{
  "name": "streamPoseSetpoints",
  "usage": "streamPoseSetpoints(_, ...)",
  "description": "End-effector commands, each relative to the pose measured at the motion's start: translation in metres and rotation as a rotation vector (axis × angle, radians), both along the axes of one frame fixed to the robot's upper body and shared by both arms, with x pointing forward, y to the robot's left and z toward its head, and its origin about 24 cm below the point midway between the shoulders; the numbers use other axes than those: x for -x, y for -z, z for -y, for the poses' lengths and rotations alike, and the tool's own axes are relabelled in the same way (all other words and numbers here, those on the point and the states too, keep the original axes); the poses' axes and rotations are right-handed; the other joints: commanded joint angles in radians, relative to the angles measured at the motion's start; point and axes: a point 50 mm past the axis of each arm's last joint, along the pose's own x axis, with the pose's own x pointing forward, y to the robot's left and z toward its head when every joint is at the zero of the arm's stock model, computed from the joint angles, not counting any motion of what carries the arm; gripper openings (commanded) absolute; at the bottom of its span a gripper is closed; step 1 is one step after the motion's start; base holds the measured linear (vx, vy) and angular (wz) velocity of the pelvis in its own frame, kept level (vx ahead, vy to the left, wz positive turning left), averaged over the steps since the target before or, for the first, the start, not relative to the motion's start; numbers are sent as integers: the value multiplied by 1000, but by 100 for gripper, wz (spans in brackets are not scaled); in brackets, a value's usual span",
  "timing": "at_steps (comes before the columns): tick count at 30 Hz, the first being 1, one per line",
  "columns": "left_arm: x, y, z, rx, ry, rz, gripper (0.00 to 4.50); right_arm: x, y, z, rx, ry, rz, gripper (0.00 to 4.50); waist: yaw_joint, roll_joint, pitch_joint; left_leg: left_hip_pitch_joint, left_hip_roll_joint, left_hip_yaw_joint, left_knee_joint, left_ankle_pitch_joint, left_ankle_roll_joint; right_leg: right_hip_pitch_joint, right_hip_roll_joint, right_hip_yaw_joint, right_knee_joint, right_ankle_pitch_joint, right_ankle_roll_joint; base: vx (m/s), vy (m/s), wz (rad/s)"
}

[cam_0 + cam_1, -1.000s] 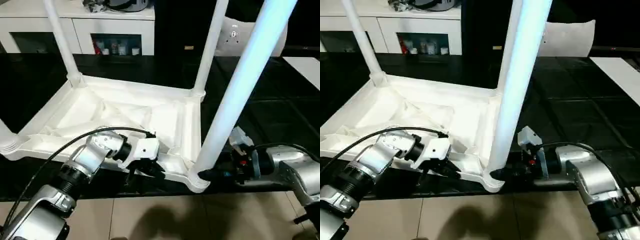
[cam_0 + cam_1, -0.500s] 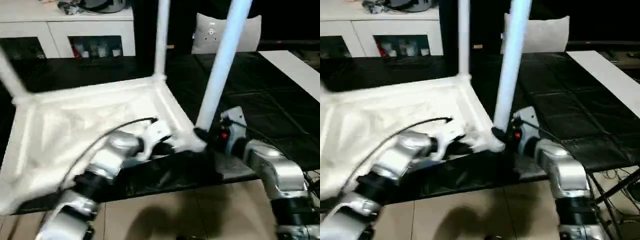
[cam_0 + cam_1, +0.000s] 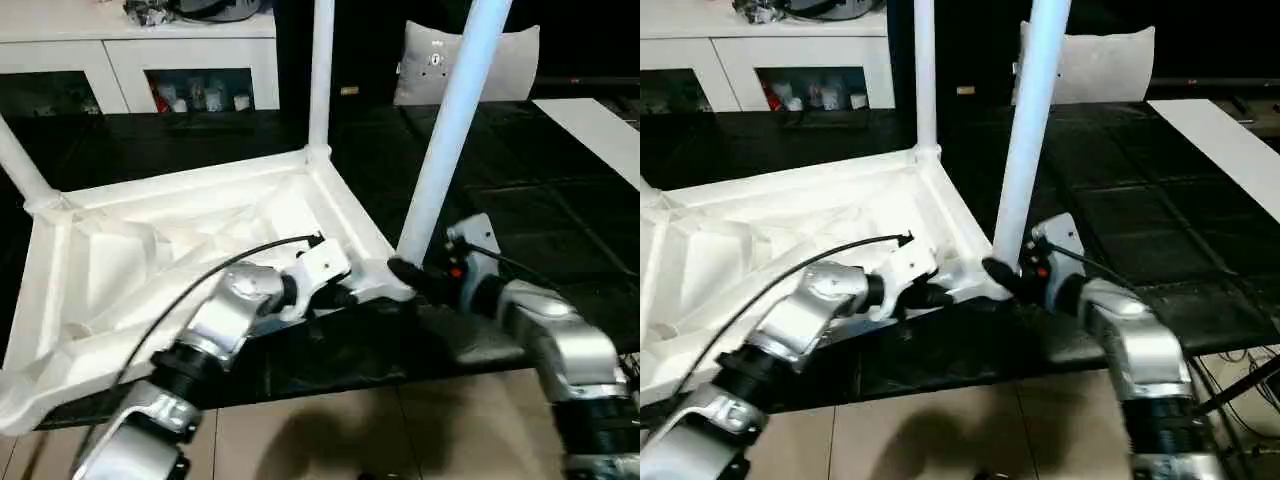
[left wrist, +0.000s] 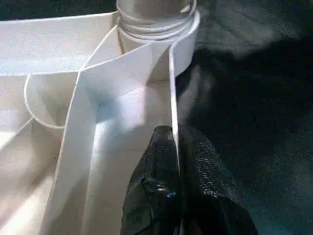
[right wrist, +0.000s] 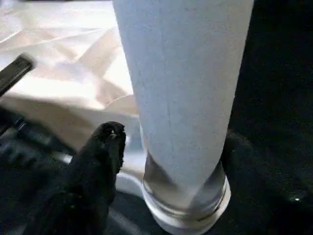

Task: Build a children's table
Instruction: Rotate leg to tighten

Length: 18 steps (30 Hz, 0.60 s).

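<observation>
The children's table lies upside down on the black work table: a white ribbed tabletop [image 3: 180,240] with legs standing up from its corner sockets. The near right leg [image 3: 450,130] rises from the corner closest to me. My left gripper [image 3: 345,297] is shut on the tabletop's thin near rim just beside that corner, and its fingers [image 4: 161,161] pinch the wall. My right gripper [image 3: 405,272] is at the base of the near right leg. One finger [image 5: 107,142] stands a little off the leg [image 5: 181,98], so it is open; the other finger is hidden behind the leg.
The black work table [image 3: 560,230] ends in a front edge close below the grippers, with tiled floor [image 3: 350,430] beyond it. A white cabinet with glass doors [image 3: 190,60] stands behind. A white cushion [image 3: 510,65] and a white board [image 3: 600,125] lie at the back right.
The camera has shifted. The tabletop now sits turned at an angle to the work table's front edge. My right gripper's finger has come off the leg's base. My left gripper still pinches the rim.
</observation>
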Motion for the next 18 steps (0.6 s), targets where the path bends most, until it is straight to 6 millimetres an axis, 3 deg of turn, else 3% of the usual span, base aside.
streamPoseSetpoints(1, 7, -4, 6, 24, 150, 22, 0, 7, -10, -16, -21, -207, 41, 370, 8, -11, -60, -19, 16, 9, -60, -72, 115, 73, -62, 58, -58, -360, -83, 0, 0, 0)
streamPoseSetpoints(7, 11, -4, -8, -46, 306, 3, 0, 16, -14, 0, 35, -394, 31, 382, 21, -11, -59, -10, 23, 10, -62, -92, 105, 67, -64, 61, -59, -377, -88, 0, 0, 0)
streamPoseSetpoints(10, 13, -3, -15, -91, 381, -2, 0, 21, -17, 5, 29, -486, 17, 358, 40, -12, -61, -9, 28, 11, -63, -77, 115, 69, -65, 66, -49, -335, -105, 0, 0, 0)
streamPoseSetpoints(11, 14, -3, -17, -104, 412, -7, 0, 22, -17, 6, 26, -518, 7, 346, 42, -12, -60, -9, 28, 12, -63, -75, 113, 68, -65, 67, -48, -330, -109, 0, 0, 0)
streamPoseSetpoints(12, 16, -3, -20, -121, 463, -16, 0, 25, -17, 6, 15, -571, -19, 338, 46, -20, -60, -10, 26, 12, -63, -72, 114, 69, -65, 67, -46, -335, -109, 0, 0, 0)
streamPoseSetpoints(14, 17, -3, -21, -125, 480, -20, 0, 27, -17, 6, 8, -588, -30, 317, 49, -18, -60, -11, 28, 13, -63, -68, 112, 68, -66, 68, -45, -335, -110, 0, 0, 0)
streamPoseSetpoints(18, 21, -3, -24, -149, 545, -32, 0, 33, -15, 3, -18, -669, -78, 284, 53, -21, -56, -10, 24, 15, -63, -101, 92, 68, -66, 67, -54, -409, -86, 0, 0, 0)
